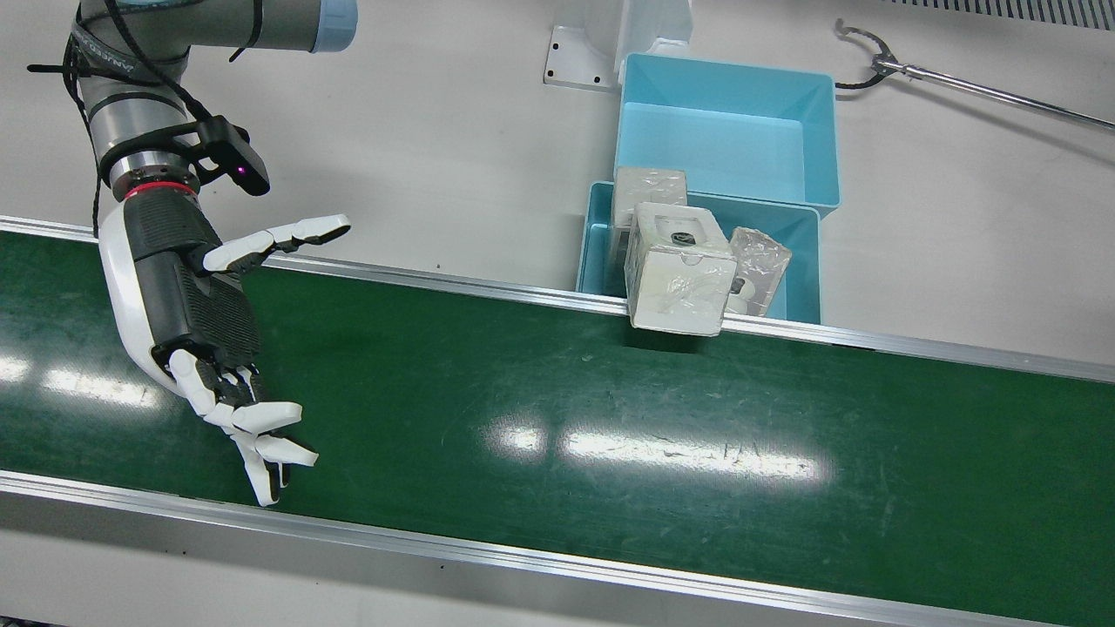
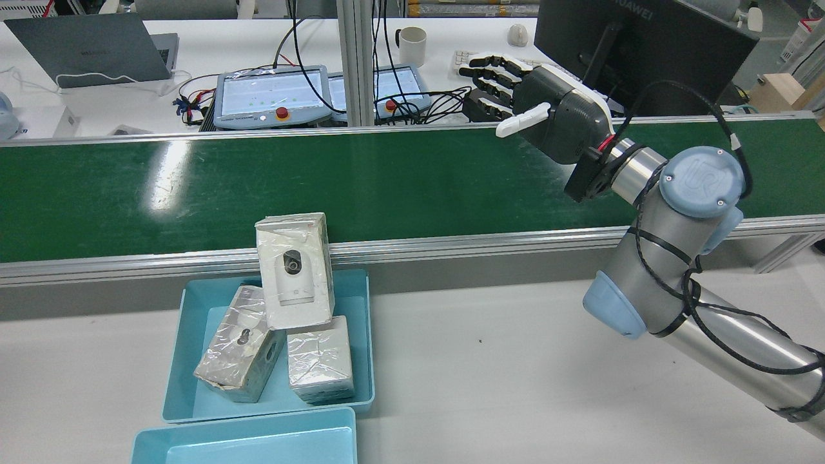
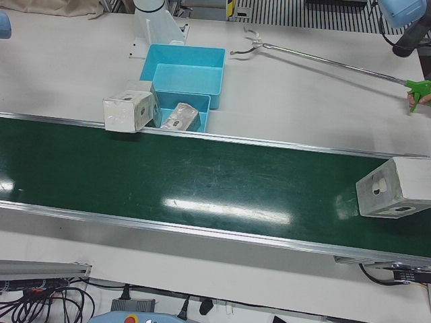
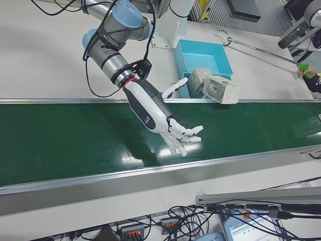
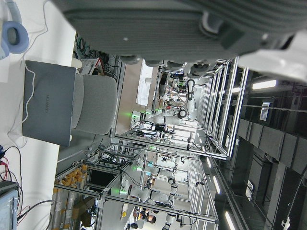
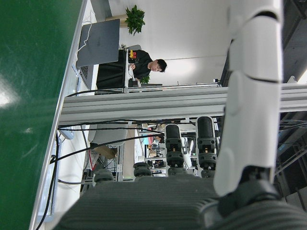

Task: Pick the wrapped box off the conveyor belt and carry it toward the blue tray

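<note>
Front view: right hand (image 1: 205, 335), black palm with white fingers spread apart and holding nothing, hangs over the green conveyor belt (image 1: 557, 435) at frame left.

Left-front view: white plastic-wrapped box (image 3: 397, 195) sits on the belt at far right edge; blue plastic tray (image 3: 183, 101) at upper left holds other wrapped boxes.

Left hand view: left hand (image 5: 192, 28) shows its grey palm, fingertips and white thumb; finger state cannot be told.

Judgement: pre-grasp waiting step. Next move calls for closing on the box once within reach.
</note>
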